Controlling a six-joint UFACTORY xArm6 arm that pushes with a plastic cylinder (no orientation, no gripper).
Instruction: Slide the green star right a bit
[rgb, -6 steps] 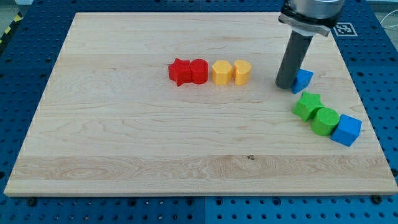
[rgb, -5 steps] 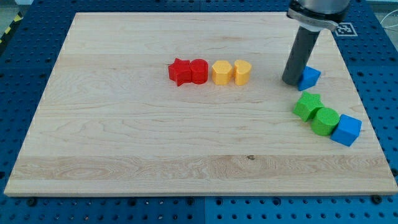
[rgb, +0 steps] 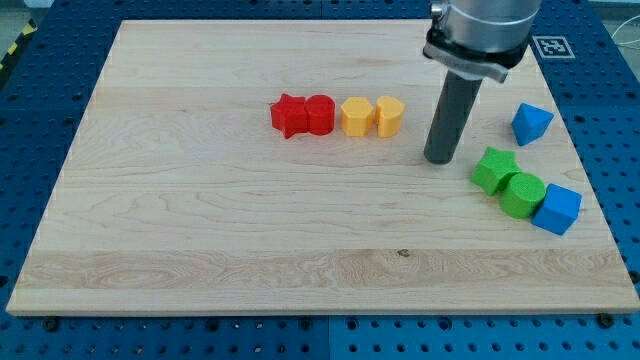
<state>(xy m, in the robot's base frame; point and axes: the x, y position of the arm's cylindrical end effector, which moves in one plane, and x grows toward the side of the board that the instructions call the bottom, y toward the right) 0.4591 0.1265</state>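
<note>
My tip (rgb: 439, 160) is set on the board just left of the green star (rgb: 494, 169), with a small gap between them; no fingers are carried. The star is found near the view's right edge, touching a green round block (rgb: 523, 194).

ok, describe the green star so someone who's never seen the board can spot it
Go to the wooden board's right edge, where three blocks touch in a diagonal run. The green star is the upper-left end of that run, just right of my tip. Its neighbour, the green cylinder, is round; beyond it sits the blue cube.
</note>
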